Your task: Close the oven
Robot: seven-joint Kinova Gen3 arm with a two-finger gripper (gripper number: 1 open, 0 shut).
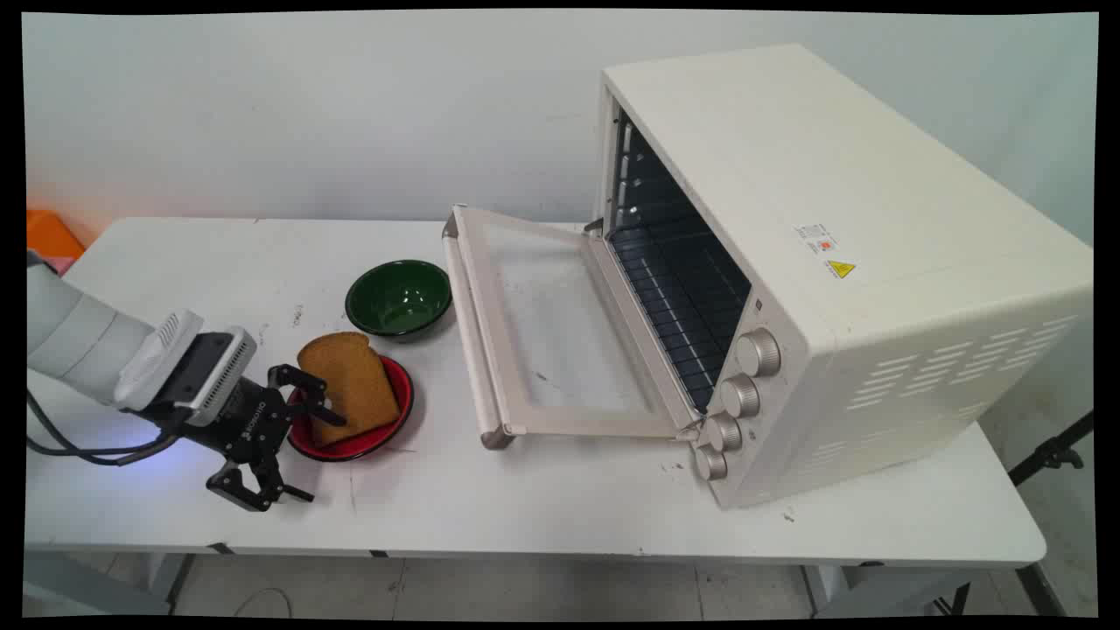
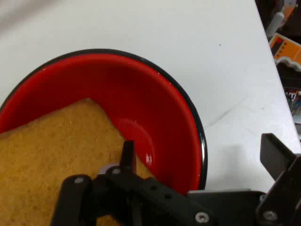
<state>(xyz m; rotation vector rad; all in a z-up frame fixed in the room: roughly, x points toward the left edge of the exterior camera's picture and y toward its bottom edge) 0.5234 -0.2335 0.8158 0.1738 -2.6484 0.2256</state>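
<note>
Open oven door (image 1: 560, 337) and green bowl (image 1: 399, 297) crowd the red bowl (image 1: 395, 418); bare table (image 1: 542, 490) in front.

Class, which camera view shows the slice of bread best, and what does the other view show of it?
The main view: there the whole bread leans in the red bowl beside the open tool. The hand view shows only one corner of it, cut off by the frame.

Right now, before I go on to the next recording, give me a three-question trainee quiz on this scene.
1. True or false: the green bowl is empty.
2. The bread lies in: A the green bowl; B the red bowl; C neither.
3. Is the gripper open or shut?
Key: 1 true; 2 B; 3 open, with one finger over the bread and the other outside the red bowl's rim.
</note>
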